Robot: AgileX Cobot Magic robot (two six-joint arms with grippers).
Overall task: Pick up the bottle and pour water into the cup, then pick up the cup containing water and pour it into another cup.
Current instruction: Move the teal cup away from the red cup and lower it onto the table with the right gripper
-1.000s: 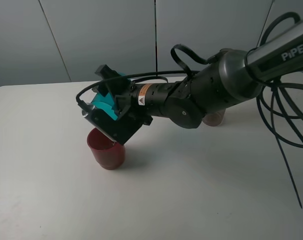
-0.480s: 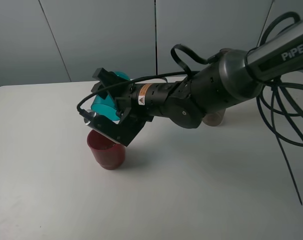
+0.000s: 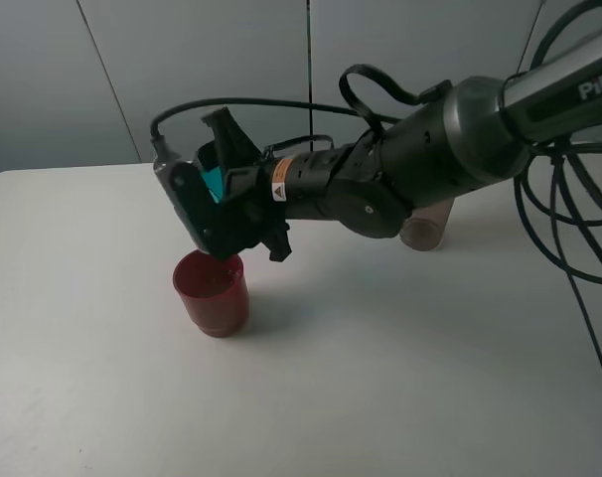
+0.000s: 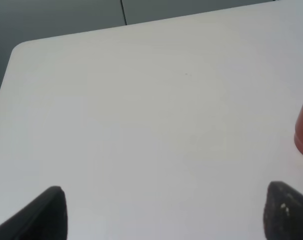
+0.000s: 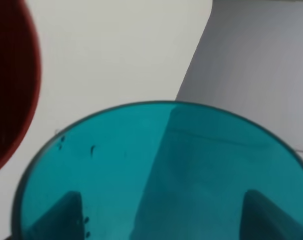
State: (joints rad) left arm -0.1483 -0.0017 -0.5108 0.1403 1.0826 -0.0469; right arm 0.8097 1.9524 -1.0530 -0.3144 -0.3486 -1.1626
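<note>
Presently, right claw (image 3: 222, 189): clamped on the teal cup (image 3: 214, 182), tipped just above the red cup (image 3: 212, 293) to pour.
Bottle (image 3: 425, 227): behind the arm, well apart from the red cup.
Left claw (image 4: 161, 212): spread wide, empty.

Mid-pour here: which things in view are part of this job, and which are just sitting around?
Part of the job:
- teal cup, held tipped in the right gripper
- red cup, standing under it on the table
- bottle, mostly hidden behind the right arm

Just lying about:
- nothing else on the table
- left gripper, open, idle
</note>
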